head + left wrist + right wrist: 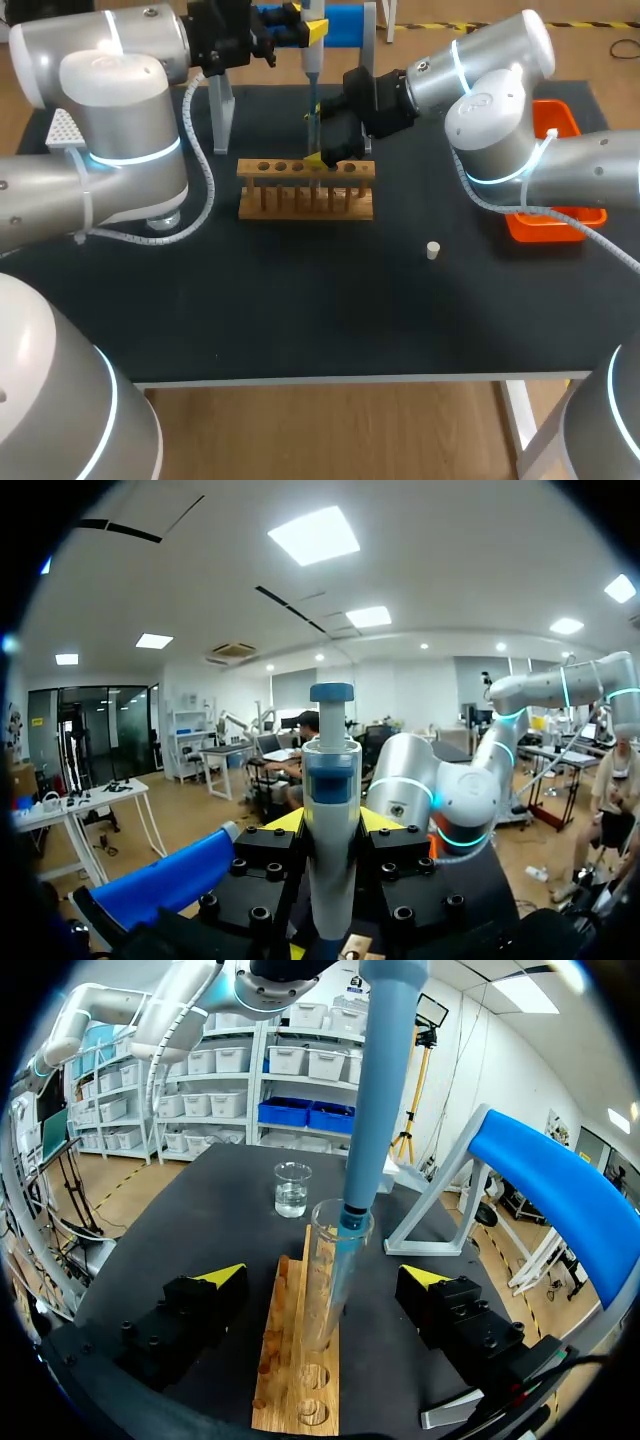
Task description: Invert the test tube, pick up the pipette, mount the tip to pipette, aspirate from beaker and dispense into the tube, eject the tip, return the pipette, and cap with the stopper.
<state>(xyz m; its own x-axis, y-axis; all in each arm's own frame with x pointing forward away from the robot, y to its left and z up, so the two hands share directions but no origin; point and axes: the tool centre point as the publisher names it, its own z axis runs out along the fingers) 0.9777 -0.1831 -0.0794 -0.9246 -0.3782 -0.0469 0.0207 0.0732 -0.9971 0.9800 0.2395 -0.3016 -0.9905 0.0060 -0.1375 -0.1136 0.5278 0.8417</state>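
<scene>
Left hand [332, 822] clamping pipette [331, 765], right hand [322, 1277] wide open astride test tube [322, 1305]

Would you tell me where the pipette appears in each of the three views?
Head view: the pipette stands upright over the wooden rack.
Left wrist view: pipette upright in the left gripper.
Right wrist view: pipette ahead of the right gripper, entering the test tube.
Shared landmark: the blue stand.

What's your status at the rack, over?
Left gripper shut on pipette, tip inside test tube. Right gripper open astride test tube, not touching. Test tube upright in rack. Stopper loose on table, clear of both.
</scene>
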